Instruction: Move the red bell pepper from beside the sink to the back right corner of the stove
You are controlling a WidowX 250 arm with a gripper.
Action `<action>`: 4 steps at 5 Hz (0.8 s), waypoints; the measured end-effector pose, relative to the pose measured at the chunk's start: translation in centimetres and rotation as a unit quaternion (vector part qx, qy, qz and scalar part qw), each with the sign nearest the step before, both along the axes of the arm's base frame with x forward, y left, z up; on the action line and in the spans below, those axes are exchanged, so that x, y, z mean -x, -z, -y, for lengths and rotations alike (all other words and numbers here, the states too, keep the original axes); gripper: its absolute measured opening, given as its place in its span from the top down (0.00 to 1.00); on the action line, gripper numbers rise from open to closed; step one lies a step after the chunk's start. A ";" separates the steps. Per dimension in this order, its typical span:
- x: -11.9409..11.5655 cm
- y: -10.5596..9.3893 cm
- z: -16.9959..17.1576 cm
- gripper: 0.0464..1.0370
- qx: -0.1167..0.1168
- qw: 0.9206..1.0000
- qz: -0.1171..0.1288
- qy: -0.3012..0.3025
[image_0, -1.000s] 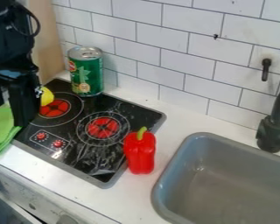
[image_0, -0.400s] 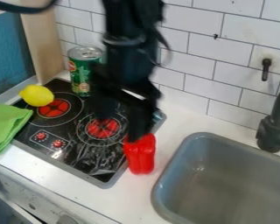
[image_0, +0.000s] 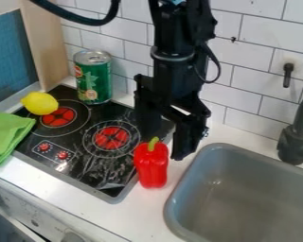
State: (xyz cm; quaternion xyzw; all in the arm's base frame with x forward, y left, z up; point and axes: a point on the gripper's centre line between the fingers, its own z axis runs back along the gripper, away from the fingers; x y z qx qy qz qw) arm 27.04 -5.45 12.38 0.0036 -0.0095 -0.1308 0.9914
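Note:
My gripper [image_0: 164, 147] hangs over the right edge of the black stove top [image_0: 84, 163], open, with its two fingers spread apart. Just below and in front of it, a red bell pepper [image_0: 152, 166] with a green stem stands upright at the stove's right edge. One finger is behind the pepper's upper left, the other to its upper right; whether either touches it I cannot tell. A yellow lemon [image_0: 40, 103] lies at the stove's left side by the rear burner. The green can [image_0: 93, 78] stands upright at the back corner.
A green cloth [image_0: 8, 134] lies over the stove's left edge. To the right is a grey sink [image_0: 243, 198] with a dark faucet [image_0: 298, 137] behind it. White tiled wall [image_0: 255, 61] runs along the back, and a wooden panel [image_0: 46, 42] stands at the back left.
The arm has swung from the far left across the stove to the right, and its gripper is now by the pepper. The lemon and can are uncovered. The objects have stayed in place.

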 end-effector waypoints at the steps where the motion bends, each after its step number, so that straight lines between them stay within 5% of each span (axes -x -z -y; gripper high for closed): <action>1: -0.2 0.0 -0.7 0.04 -0.005 1.000 0.004 0.000; 4: -1.1 1.8 -2.6 0.04 0.006 1.000 -0.013 0.002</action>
